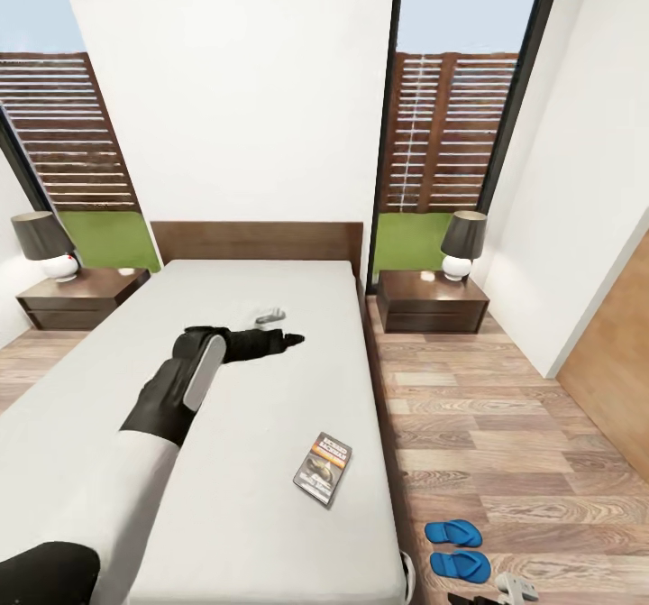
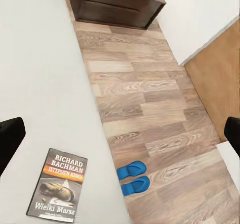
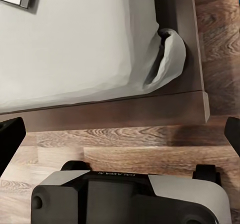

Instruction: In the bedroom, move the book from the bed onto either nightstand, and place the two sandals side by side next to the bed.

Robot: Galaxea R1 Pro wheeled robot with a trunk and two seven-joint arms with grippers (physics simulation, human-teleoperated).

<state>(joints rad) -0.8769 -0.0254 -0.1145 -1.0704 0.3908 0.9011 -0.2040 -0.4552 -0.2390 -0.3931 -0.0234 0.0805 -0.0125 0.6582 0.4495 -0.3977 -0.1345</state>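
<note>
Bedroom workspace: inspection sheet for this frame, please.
Surface: bed, grey mattress, bare apart from the book.
Job's things: book flat on the mattress near its right edge; two sandals side by side on the floor beside the bed; nightstands each side of the headboard, each carrying a lamp.
Clutter: nothing seen.
Grippers: left gripper open above the mattress, empty; right gripper open, empty.
Cables: nothing seen.
Surroundings: white walls, windows, plank floor.
</note>
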